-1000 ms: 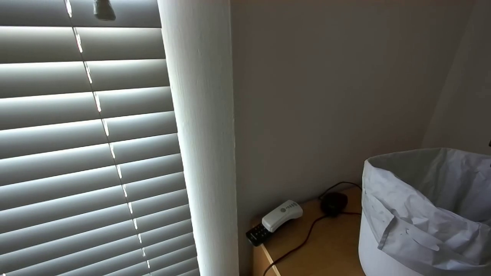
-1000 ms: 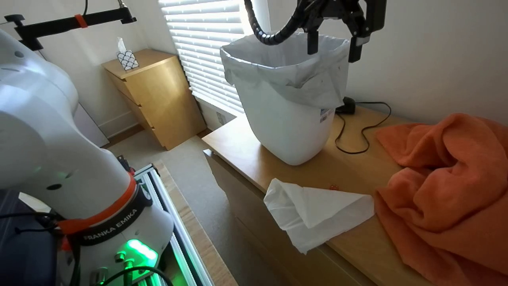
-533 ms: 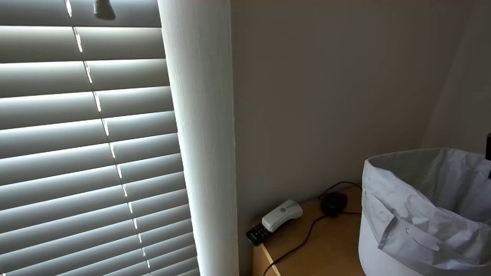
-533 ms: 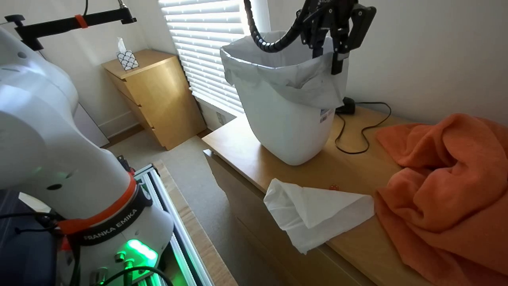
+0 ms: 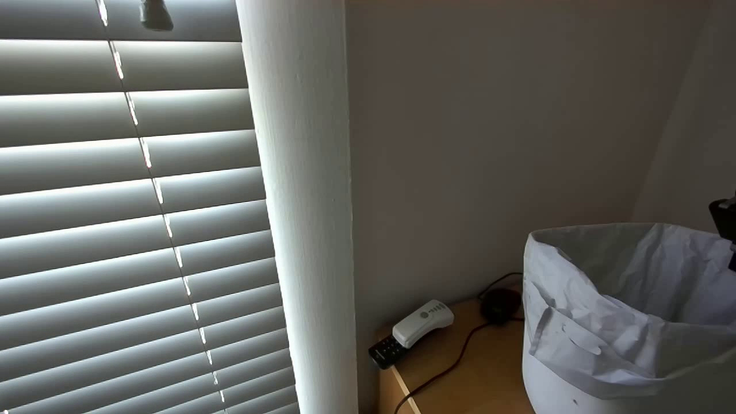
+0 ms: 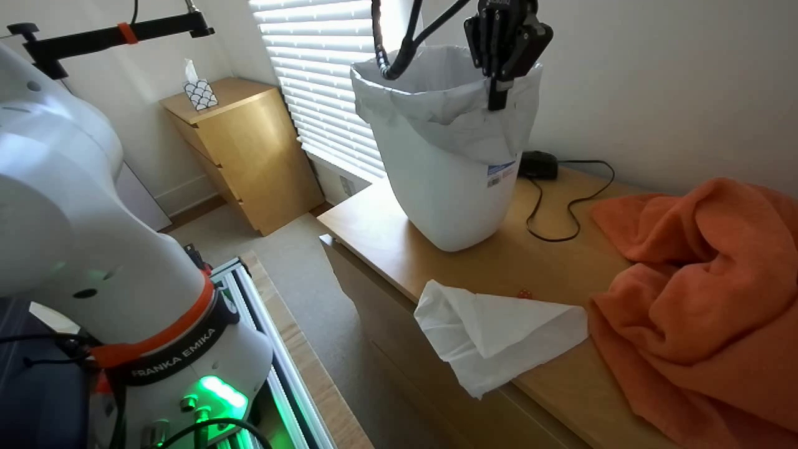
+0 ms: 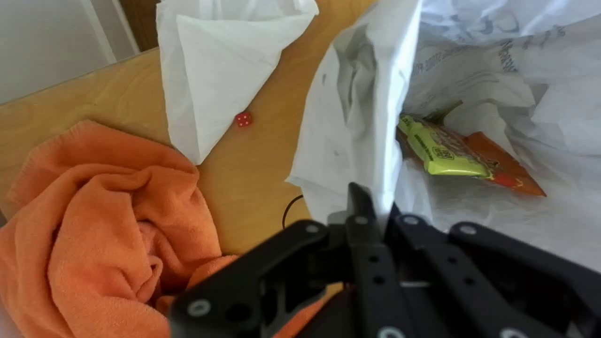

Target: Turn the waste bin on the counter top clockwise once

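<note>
Around the bin rim (image 7: pixel 392 94) — fingers (image 6: pixel 498 98) tight

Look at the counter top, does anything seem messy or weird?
Yes, a bit. The folded white sheet droops over the edge of the counter top, as if it could slip off; a lone red die lies right by it. The orange towel is crumpled, not folded. Nothing looks spilled or broken.

wrist view down into waste bin (image 6: pixel 439 187)
</note>
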{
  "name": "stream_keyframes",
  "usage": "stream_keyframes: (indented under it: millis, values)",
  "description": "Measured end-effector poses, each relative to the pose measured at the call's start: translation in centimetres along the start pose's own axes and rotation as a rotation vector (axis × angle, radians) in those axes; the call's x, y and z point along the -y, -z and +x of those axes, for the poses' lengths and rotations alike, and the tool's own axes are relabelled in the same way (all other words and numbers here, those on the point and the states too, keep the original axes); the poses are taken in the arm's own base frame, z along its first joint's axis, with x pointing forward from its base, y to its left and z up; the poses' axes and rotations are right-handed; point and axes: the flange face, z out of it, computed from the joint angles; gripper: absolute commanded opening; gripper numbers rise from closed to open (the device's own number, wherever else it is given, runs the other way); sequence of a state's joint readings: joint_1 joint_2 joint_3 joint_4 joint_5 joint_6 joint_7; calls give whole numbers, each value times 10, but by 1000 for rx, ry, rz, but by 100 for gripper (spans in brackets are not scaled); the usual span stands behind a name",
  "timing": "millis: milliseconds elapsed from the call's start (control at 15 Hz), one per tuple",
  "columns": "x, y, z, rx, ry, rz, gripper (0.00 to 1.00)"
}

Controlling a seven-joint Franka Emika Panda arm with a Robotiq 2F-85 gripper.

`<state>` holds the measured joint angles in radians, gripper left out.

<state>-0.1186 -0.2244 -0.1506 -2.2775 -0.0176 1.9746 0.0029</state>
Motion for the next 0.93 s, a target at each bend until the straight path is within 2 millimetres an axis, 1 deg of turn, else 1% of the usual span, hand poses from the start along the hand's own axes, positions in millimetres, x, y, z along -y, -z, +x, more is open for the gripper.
stream_keyframes:
  millis: [467,533,600,733,933]
  values:
    - [22,2,-3,-3,-275,3,1]
    - [25,2,-4,-5,-313,2,5]
    - [27,3,-5,-7,-343,2,5]
    - [31,5,-6,-12,-372,1,5]
    - [32,5,-7,-12,-381,0,5]
